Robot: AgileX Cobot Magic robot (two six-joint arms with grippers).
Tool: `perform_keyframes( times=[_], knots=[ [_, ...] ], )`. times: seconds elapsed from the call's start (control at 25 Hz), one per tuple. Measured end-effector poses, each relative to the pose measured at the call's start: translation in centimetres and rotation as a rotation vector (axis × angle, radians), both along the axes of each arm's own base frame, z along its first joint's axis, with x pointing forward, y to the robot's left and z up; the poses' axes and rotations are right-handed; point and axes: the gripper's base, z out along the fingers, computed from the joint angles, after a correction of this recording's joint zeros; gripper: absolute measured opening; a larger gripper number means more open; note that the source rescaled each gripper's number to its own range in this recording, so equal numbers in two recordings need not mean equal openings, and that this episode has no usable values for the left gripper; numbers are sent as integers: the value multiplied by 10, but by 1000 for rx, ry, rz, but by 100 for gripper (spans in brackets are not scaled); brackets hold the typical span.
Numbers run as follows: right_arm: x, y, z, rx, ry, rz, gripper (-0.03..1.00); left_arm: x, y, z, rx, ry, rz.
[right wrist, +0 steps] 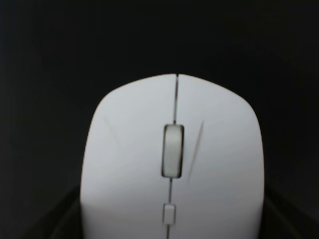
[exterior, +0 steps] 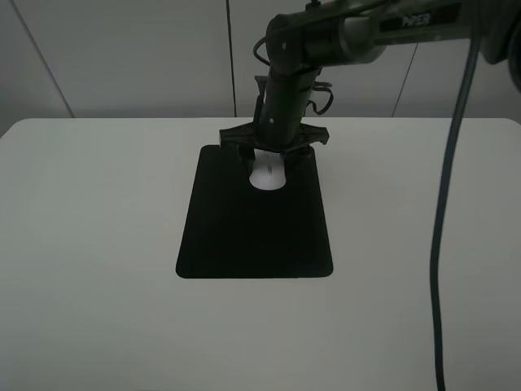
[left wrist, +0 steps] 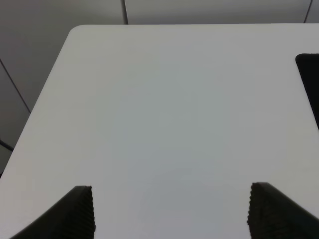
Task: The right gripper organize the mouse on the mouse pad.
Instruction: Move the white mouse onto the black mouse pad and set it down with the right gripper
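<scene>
The right gripper (exterior: 269, 163) holds the mouse (exterior: 268, 177) above the far end of the mouse pad (exterior: 252, 236), near the far edge of the bench (exterior: 81, 244). We see its jaws flanking the mouse. The left gripper (left wrist: 171, 211) hangs wide open, left of the pad.

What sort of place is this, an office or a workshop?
Most likely a robot test bench: a bare white table, plain wall panels behind, and the right gripper holding a mouse above a mouse pad.

Dim, even light; mouse (right wrist: 172, 159) blurred.
</scene>
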Motion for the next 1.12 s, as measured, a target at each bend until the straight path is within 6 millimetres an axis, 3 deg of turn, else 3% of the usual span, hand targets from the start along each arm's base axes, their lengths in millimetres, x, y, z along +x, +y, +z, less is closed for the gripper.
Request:
perform_keyframes(
  times=[0.28,0.64,1.12],
  knots=[
    [4,15,-11,14,-6,-10,0,0,0,0,0,0,0],
    [7,16,-40,-14,27,-35,0,0,0,0,0,0,0],
    [11,14,-41,-48,-18,-51,0,0,0,0,0,0,0]
  ],
)
